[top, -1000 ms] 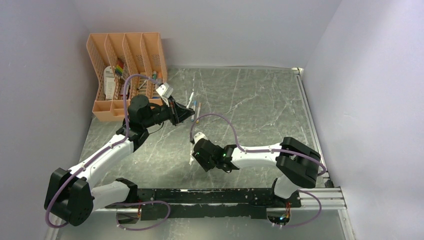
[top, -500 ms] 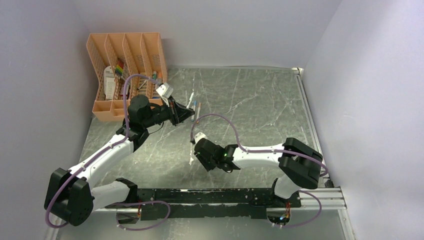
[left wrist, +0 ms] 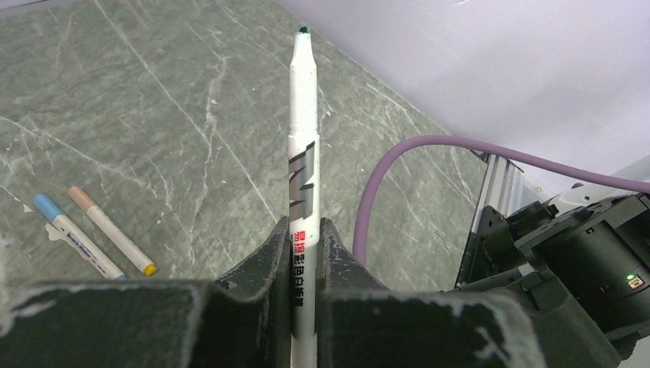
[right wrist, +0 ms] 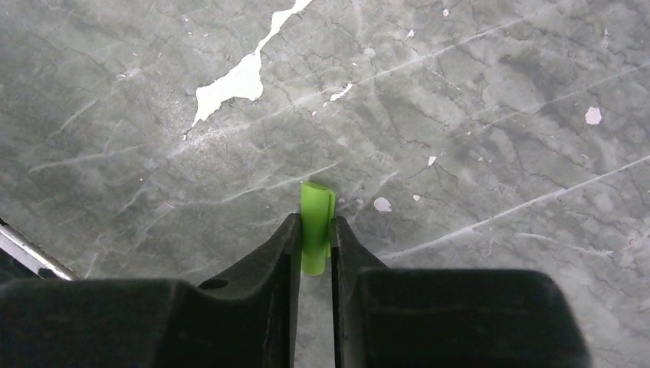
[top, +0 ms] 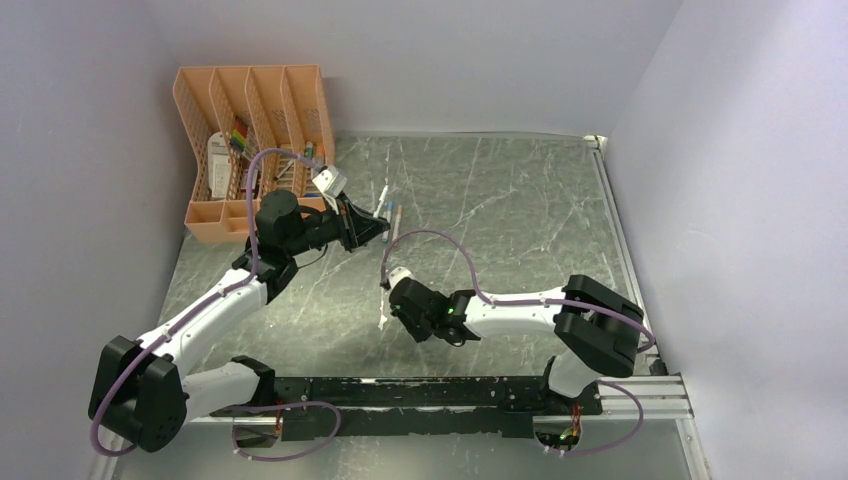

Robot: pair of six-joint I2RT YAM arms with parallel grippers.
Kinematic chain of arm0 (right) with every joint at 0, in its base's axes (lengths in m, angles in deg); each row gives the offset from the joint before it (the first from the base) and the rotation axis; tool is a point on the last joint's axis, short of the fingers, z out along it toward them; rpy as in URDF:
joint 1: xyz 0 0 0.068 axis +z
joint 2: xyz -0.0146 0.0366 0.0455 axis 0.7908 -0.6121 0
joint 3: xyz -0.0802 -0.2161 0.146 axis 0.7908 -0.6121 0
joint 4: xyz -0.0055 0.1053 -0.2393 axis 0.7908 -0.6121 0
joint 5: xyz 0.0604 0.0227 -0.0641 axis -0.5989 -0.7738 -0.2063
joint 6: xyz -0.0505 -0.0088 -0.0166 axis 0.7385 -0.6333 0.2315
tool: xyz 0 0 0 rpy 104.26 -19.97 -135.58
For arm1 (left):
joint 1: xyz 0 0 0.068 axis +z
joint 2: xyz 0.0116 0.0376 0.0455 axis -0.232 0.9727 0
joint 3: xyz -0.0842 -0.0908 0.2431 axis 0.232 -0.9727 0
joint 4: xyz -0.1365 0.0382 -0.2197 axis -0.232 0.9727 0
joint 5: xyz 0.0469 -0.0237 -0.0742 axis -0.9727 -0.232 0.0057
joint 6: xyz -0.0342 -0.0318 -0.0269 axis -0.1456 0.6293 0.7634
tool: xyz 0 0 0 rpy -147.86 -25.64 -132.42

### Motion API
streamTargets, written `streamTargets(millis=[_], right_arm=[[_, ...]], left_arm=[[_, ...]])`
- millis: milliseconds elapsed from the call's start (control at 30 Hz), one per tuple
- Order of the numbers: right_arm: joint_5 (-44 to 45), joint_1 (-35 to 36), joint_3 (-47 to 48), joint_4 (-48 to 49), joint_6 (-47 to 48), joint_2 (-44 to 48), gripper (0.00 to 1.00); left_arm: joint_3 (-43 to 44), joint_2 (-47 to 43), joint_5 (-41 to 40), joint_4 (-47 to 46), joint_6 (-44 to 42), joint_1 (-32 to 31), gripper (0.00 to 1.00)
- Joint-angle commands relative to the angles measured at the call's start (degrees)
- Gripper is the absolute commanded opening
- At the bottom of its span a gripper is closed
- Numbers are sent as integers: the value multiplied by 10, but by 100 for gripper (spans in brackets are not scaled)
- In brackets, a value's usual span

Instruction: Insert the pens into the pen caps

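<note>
Left claw [left wrist: 304,245] clamped on green-tipped pen [left wrist: 303,115], tip pointing to 12 o'clock. Blue-capped pen [left wrist: 73,234] and peach-capped pen [left wrist: 111,239] lie side by side at 8 o'clock, purple cable [left wrist: 398,153] arcs at 3. Right claw [right wrist: 314,238] pinches green cap [right wrist: 316,207], low over the table [right wrist: 498,115].

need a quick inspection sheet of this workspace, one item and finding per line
surface: grey marbled table, white scratches and chips
job's things: pen in left gripper, tip uncapped; green cap in right gripper; two more pens lying side by side on table
clutter: peach organiser with stationery, far left corner
grippers: left shut on pen; right closed on green cap
cables: purple cable looping over each arm
surroundings: plain pale walls on three sides
</note>
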Motion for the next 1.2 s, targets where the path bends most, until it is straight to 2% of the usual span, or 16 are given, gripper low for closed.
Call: streamTargets(millis=[0, 100, 233, 400, 533, 633, 767, 967, 1067, 1167], right_arm=[[10, -2, 5, -11, 1, -8, 10], [17, -8, 7, -16, 0, 1, 1], [15, -25, 5, -14, -11, 44, 0], [-28, -110, 1, 7, -20, 156, 0], [-70, -198, -14, 86, -45, 253, 0], [-109, -253, -22, 182, -91, 298, 0], [-153, -289, -9, 308, -159, 308, 0], [-202, -298, -6, 461, -211, 294, 0], [-225, -299, -1, 508, -225, 284, 0], [-251, -300, 19, 514, -232, 268, 0]], left_arm=[[4, -9, 10, -2, -7, 6, 7], [5, -4, 14, -5, -7, 7, 7], [-2, -2, 11, -20, -5, 7, 7], [-17, 2, 3, -64, 26, 10, 7], [-47, 4, 46, -170, 80, 9, 7], [-91, 22, 72, -352, 161, -1, 7], [-131, 44, 39, -478, 203, -32, 7], [-138, 89, 16, -564, 224, -92, 7], [-136, 120, 15, -611, 240, -103, 7], [-131, 145, 22, -640, 253, -106, 7]])
